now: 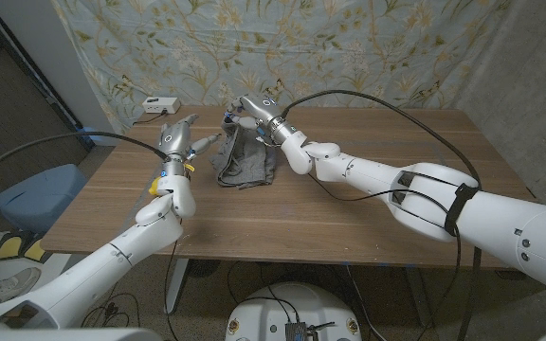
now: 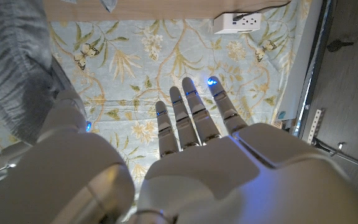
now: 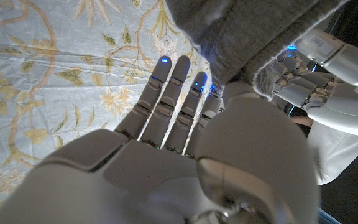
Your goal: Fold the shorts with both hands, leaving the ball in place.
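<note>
Shorts: grey shorts [image 1: 245, 159] hang bunched over the far middle of the desk, their upper edge lifted and their lower part resting on the wood.
Right hand: right hand [image 1: 254, 110] is at the top far edge of the shorts and holds the cloth up; in the right wrist view grey cloth [image 3: 260, 37] drapes over its thumb side while the straight fingers [image 3: 166, 93] reach beyond it.
Left hand: left hand [image 1: 180, 135] hovers just left of the shorts, its fingertips pointing toward them; in the left wrist view its fingers [image 2: 191, 118] are straight and slightly spread, with grey cloth [image 2: 14, 68] beside its thumb; whether it pinches the cloth I cannot tell.
Desk: wooden desk [image 1: 368, 208] carries the shorts.
Far left: a white power strip [image 1: 156, 106] lies at the far left corner of the desk.
Behind: a floral curtain [image 1: 349, 47] hangs behind the desk.
</note>
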You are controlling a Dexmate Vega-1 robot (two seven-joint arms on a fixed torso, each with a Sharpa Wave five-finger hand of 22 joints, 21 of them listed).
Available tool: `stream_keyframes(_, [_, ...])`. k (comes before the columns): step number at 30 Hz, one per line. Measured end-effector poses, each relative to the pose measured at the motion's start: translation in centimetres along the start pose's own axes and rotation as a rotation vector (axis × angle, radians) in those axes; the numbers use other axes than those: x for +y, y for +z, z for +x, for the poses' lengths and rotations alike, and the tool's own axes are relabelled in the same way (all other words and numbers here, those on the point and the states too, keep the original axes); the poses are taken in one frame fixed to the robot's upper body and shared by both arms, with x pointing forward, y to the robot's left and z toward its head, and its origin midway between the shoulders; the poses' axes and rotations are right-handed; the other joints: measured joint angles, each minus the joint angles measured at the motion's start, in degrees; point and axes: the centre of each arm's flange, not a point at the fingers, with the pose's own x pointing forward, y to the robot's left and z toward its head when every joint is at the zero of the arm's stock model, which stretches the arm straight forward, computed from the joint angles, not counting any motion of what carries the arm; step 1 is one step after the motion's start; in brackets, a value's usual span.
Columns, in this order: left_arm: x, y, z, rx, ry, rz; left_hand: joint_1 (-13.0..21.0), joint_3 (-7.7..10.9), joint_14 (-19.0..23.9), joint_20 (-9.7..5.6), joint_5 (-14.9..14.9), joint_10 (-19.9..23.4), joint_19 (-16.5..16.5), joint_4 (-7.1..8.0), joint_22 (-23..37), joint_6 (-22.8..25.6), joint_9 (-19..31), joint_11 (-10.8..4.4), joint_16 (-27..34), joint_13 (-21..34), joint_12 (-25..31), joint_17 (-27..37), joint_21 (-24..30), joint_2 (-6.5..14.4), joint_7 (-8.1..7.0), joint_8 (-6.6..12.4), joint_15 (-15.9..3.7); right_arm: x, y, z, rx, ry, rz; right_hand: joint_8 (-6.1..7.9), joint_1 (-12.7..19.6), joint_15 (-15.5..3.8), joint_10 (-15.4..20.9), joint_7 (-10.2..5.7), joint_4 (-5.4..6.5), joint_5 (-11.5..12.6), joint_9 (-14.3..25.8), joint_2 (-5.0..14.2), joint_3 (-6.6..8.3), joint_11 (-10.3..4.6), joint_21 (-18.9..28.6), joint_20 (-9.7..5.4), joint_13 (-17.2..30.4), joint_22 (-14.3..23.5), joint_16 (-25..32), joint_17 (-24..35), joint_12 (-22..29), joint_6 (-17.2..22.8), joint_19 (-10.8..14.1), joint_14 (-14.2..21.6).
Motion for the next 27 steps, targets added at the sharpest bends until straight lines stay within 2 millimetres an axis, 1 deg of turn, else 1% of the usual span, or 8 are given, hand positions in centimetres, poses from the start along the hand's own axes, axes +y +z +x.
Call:
stream_keyframes(7, [-0.9, -0.5, 0.5, -0.067, -0.103, -0.076, -0.30, -6.61, -4.51, 1.20, 2.67, -3.92, -2.50, -0.41, -0.27, -4.36, -0.25, 0.78, -1.67, 0.27, -0.39, -0.72, -2.62, -0.30, 0.28, -0.28, 1.67, 0.2, 0.0, 0.2, -0.006, -0.005, -0.016, -0.23, 0.00, 0.00, 0.00, 0.41, -0.24, -0.11, 0.00, -0.01, 0.23, 0.00, 0.00, 0.00, 0.08, 0.00, 0.00, 0.26, 0.00, 0.41, 0.00, 0.00])
stream_keyframes(11, [-1.2, -0.4, 0.8, -0.110, -0.153, -0.117, -0.60, -8.66, -5.84, 1.31, 3.48, -4.55, -2.77, -0.41, -0.27, -5.05, -0.26, 0.93, -2.05, 0.27, -0.61, -0.94, -3.32, -0.60, 0.40, -0.28, 2.17, 0.3, 0.1, 0.2, -0.010, -0.007, -0.023, -0.26, 0.00, 0.00, 0.31, 0.43, -0.24, -0.11, 0.00, -0.01, 0.22, -0.31, 0.00, 0.00, 0.08, 0.00, 0.00, 0.26, 0.00, 0.42, 0.00, 0.00])
stream_keyframes(13, [-1.3, -0.4, 0.8, -0.118, -0.161, -0.124, -0.54, -10.09, -5.22, 1.22, 4.37, -4.14, -2.64, -0.42, -0.22, -3.83, -0.26, 0.60, -1.99, 0.26, -0.11, -1.23, -3.34, -0.54, -0.81, 0.33, 1.61, 0.4, 0.1, 0.2, -0.012, -0.007, -0.026, -0.28, 0.00, 0.00, 0.30, 0.51, -0.24, -0.52, 0.00, -0.01, 0.22, -0.31, 0.00, 0.00, 0.08, 0.00, 0.00, 0.26, 0.00, 0.49, 0.00, 0.00])
stream_keyframes(15, [-1.5, -0.3, 0.7, -0.141, -0.165, -0.146, 1.26, -11.40, -3.12, 0.92, 5.97, -1.70, -1.05, -0.33, -0.11, -0.89, -0.26, 0.06, -1.13, 0.25, 1.08, -1.65, -3.35, 0.96, -2.81, 1.44, 0.71, 0.5, 0.2, 0.2, -0.015, -0.006, -0.031, -0.29, 0.00, 0.00, 0.30, 0.51, -0.34, -0.52, -0.01, -0.01, 0.32, -0.31, 0.00, 0.00, 0.07, 0.00, 0.00, 0.26, 0.00, 0.49, 0.00, 0.00])
stream_keyframes(18, [-1.8, -0.2, 0.6, -0.153, -0.139, -0.174, 6.24, -11.89, 0.99, 0.13, 9.07, 3.25, 1.97, -0.04, 0.17, 5.76, -0.53, -1.49, 0.65, 0.03, 3.00, -2.11, -3.35, 3.94, -5.02, 3.05, -0.46, 0.5, 0.2, 0.2, -0.023, -0.008, -0.037, -0.46, 0.00, 0.00, 0.30, 0.51, -0.48, -0.55, -0.01, -0.01, 0.46, -0.31, 0.00, 0.00, 0.07, 0.00, 0.00, 0.26, 0.00, 0.49, 0.00, 0.00])
stream_keyframes(21, [-2.0, -0.1, 0.5, -0.157, -0.107, -0.194, 9.63, -11.30, 4.56, -0.71, 10.71, 7.47, 4.39, 0.55, 0.17, 11.58, -0.53, -3.00, 2.25, -0.17, 4.54, -2.12, -2.83, 7.18, -6.19, 4.18, -0.73, 0.6, 0.3, 0.2, -0.031, -0.007, -0.043, -0.52, 0.00, 0.00, 0.30, 0.51, -0.49, -0.55, -0.02, -0.01, 0.46, -0.31, 0.00, 0.00, 0.07, 0.00, 0.00, 0.26, 0.00, 0.49, 0.00, 0.00])
stream_keyframes(23, [-2.1, 0.1, 0.4, -0.160, -0.055, -0.220, 11.10, -11.19, 5.94, -1.31, 10.86, 9.21, 5.16, 0.65, 0.43, 14.15, -0.53, -3.55, 2.83, -0.08, 5.13, -2.12, -2.79, 7.93, -6.42, 4.62, -0.88, 0.7, 0.4, 0.1, -0.037, -0.006, -0.048, -0.58, 0.00, 0.00, 0.30, 0.51, -0.49, -0.55, -0.02, -0.01, 0.45, -0.31, 0.00, 0.00, 0.07, -0.01, 0.00, 0.26, -0.34, 0.49, 0.00, 0.00])
stream_keyframes(27, [-2.5, 0.5, 0.5, -0.161, 0.019, -0.264, 11.56, -11.23, 6.95, -1.26, 10.86, 10.20, 5.57, 0.69, 0.43, 15.46, -0.53, -3.76, 3.07, 0.00, 5.42, -2.12, -2.76, 8.38, -6.13, 4.62, -1.03, 0.8, 0.5, 0.0, -0.050, -0.007, -0.062, -0.72, 0.00, 0.00, 0.30, 0.50, -0.72, -0.82, -0.03, -0.01, 0.55, -0.31, 0.00, 0.00, 0.07, 0.00, 0.00, 0.26, -0.49, 0.50, 0.00, 0.00])
